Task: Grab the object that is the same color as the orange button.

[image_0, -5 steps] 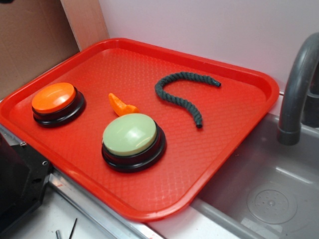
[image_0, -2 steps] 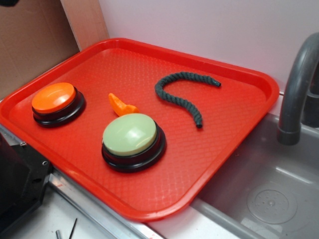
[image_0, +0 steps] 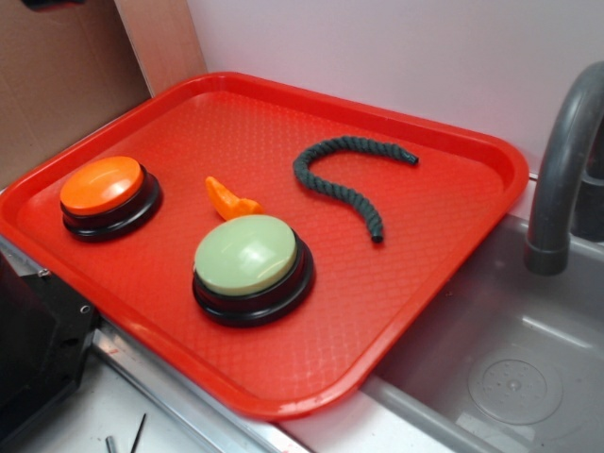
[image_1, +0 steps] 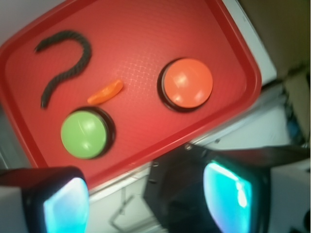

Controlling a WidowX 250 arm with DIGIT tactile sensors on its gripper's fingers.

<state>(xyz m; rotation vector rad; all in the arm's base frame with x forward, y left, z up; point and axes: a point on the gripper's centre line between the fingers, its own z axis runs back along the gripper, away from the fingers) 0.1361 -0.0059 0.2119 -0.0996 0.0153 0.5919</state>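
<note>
The object, a small curved orange piece point(image_0: 229, 199), lies on the red tray point(image_0: 429, 236) between the orange button point(image_0: 102, 185) and a pale green button point(image_0: 247, 253). The wrist view looks down from high up on the orange piece point(image_1: 105, 92), the orange button point(image_1: 187, 83) and the green button point(image_1: 84, 134). My gripper point(image_1: 148, 199) is open, its cyan pads point(image_1: 65, 206) wide apart with nothing between them. It hangs well above the tray's near edge, far from the piece. In the exterior view only a dark sliver of the arm point(image_0: 52, 3) shows at the top left.
A dark green rope point(image_0: 344, 179) curls at the tray's back right. A grey sink point(image_0: 510, 368) with a faucet point(image_0: 562, 160) lies right of the tray. A black block point(image_0: 28, 340) stands by the tray's near left edge. A cardboard wall point(image_0: 57, 75) rises at the left.
The dark sliver of the arm at the top left edge has shifted a little to the right. Nothing on the tray has moved.
</note>
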